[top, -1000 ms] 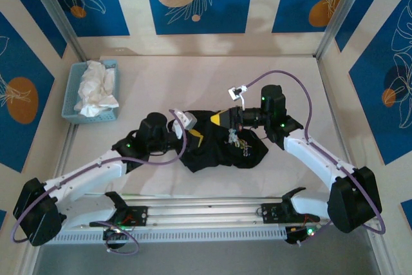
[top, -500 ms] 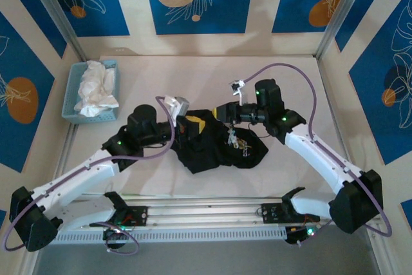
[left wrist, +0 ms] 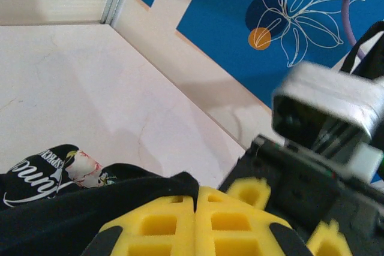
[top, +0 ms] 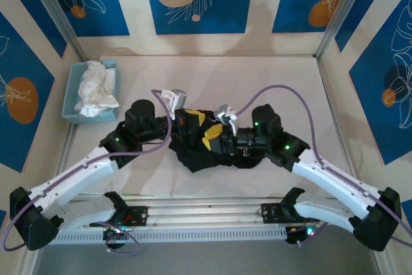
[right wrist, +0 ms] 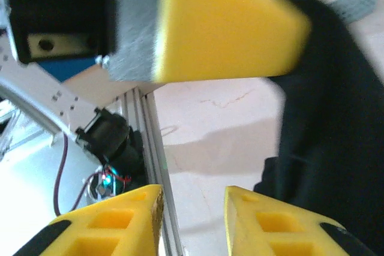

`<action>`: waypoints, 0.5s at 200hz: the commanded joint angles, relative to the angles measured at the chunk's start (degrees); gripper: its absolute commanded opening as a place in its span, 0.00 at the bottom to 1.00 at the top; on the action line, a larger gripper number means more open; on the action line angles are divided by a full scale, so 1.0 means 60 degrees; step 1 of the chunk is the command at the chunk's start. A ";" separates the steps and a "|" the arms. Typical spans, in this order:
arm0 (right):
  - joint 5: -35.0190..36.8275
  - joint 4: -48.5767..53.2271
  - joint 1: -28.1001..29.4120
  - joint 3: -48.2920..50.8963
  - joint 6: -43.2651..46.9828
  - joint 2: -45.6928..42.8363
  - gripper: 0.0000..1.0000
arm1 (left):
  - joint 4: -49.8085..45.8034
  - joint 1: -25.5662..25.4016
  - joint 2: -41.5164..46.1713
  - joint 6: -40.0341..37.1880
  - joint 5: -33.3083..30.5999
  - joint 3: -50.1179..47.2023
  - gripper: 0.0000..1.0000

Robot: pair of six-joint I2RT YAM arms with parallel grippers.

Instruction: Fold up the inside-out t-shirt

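At mid-table, left gripper (left wrist: 195, 196) pinches the inside-out t-shirt (top: 201, 159) (bunched); right gripper (right wrist: 192, 203) beside it, jaws apart.

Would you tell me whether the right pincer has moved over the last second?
Yes: the right pincer has shifted leftwards and nearer the front rail, over the black t-shirt.

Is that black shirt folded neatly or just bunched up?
Bunched up: the black t-shirt lies in a crumpled heap, no flat folded edges.
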State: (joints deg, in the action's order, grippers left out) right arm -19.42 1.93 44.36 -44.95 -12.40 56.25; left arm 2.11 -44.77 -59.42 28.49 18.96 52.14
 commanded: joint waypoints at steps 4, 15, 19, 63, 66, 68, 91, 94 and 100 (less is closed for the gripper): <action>0.1042 -0.0336 0.0560 -0.0163 0.0801 0.0486 0.29 | -0.0029 -0.0062 0.0032 0.0067 -0.0118 0.0333 0.00; 0.1778 -0.0199 0.0682 -0.0268 0.0843 0.0752 0.27 | -0.0058 -0.0054 0.0071 0.0069 -0.0101 0.0333 0.00; 0.2105 -0.0165 0.0703 -0.0272 0.0806 0.0825 0.26 | -0.0059 -0.0066 0.0086 0.0063 -0.0100 0.0326 0.00; 0.4668 -0.0711 0.0623 0.0151 0.0277 0.0972 0.25 | -0.0117 -0.0056 0.0195 0.0012 -0.0030 0.0333 0.00; 0.4802 -0.0748 0.0620 0.0185 0.0267 0.0968 0.26 | -0.0117 -0.0053 0.0204 0.0012 -0.0035 0.0324 0.00; 0.4884 -0.0766 0.0620 0.0197 0.0255 0.0963 0.26 | -0.0117 -0.0060 0.0205 0.0005 -0.0017 0.0320 0.00; 0.5453 -0.0775 0.0522 0.0279 0.0189 0.1029 0.31 | -0.0120 -0.0059 0.0246 -0.0003 0.0022 0.0290 0.00; 0.5458 -0.0776 0.0496 0.0267 0.0175 0.1050 0.31 | -0.0118 -0.0062 0.0246 -0.0002 0.0037 0.0290 0.00; 0.5463 -0.0772 0.0442 0.0282 0.0141 0.1069 0.32 | -0.0103 -0.0060 0.0248 -0.0005 0.0075 0.0275 0.00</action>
State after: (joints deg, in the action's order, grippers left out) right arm 6.85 -0.89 48.01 -44.21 -10.70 62.65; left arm 0.99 -44.77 -59.37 28.47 18.98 52.14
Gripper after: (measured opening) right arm 0.303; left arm 0.039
